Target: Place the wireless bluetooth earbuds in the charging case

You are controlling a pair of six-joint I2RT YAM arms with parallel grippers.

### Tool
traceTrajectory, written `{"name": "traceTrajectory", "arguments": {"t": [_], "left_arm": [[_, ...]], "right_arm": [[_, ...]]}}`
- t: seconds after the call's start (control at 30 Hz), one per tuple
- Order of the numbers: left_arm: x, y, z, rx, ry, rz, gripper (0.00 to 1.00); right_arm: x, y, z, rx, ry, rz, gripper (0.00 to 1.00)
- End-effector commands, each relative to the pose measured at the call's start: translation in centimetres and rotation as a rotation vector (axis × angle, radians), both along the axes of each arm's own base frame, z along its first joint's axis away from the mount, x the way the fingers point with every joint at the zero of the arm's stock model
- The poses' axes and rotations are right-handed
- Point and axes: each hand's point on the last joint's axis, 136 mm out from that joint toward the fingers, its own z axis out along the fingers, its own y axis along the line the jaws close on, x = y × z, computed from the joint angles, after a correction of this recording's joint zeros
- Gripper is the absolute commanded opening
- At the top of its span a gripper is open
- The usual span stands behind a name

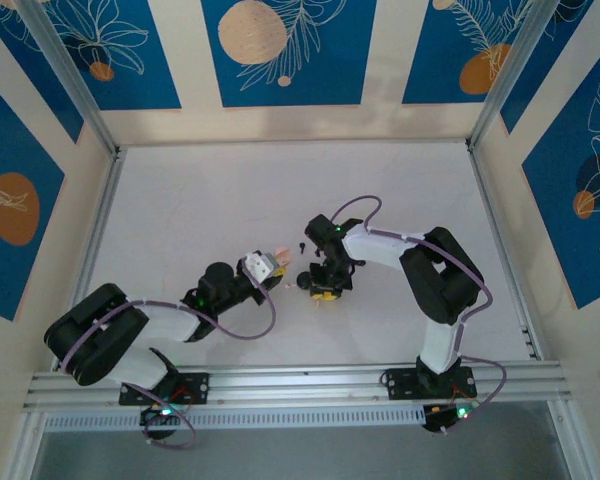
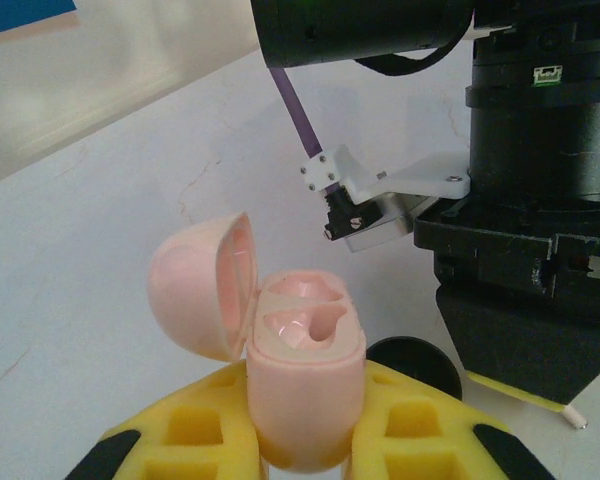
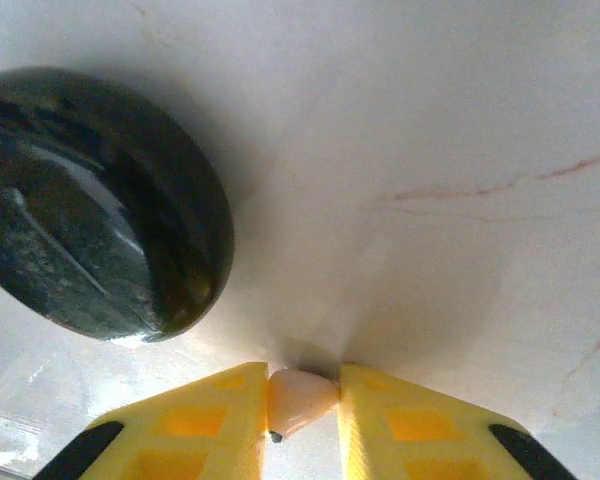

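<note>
The pale pink charging case stands upright between my left gripper's yellow fingers, which are shut on it. Its lid hangs open to the left and both sockets are empty. In the top view the case sits at the left gripper, mid-table. My right gripper points down at the table, shut on a pale pink earbud pinched between its fingertips. That gripper is just right of the case. A tiny black earbud lies on the table behind it.
A closed black round case lies on the white table right beside the right gripper, also seen as the black case and the black case. The right arm's wrist looms close to the pink case's right. Metal rails edge the table.
</note>
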Motion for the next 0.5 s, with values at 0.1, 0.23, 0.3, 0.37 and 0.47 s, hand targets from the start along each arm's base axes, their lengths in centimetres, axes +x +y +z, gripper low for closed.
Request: {"name": "traceTrajectory", "arguments": {"t": [0.1, 0.23, 0.3, 0.37, 0.47], "left_arm": [[-0.3, 0.2, 0.0, 0.015, -0.005, 0.003, 0.11], [-0.4, 0.1, -0.2, 0.029, -0.001, -0.009, 0.11], [-0.5, -0.1, -0.4, 0.032, 0.003, -0.020, 0.11], [-0.5, -0.2, -0.6, 0.029, 0.007, -0.028, 0.12], [-0.5, -0.7, -0.7, 0.013, 0.010, -0.047, 0.11]], "right_arm": [[0.3, 1.2, 0.1, 0.049, -0.010, 0.008, 0.21], [0.7, 1.2, 0.8, 0.070, -0.052, -0.009, 0.21], [1.1, 0.9, 1.4, 0.081, -0.088, -0.025, 0.21], [1.6, 0.6, 2.1, 0.091, -0.135, -0.040, 0.21], [2.7, 0.1, 3.4, 0.107, -0.215, -0.061, 0.21]]}}
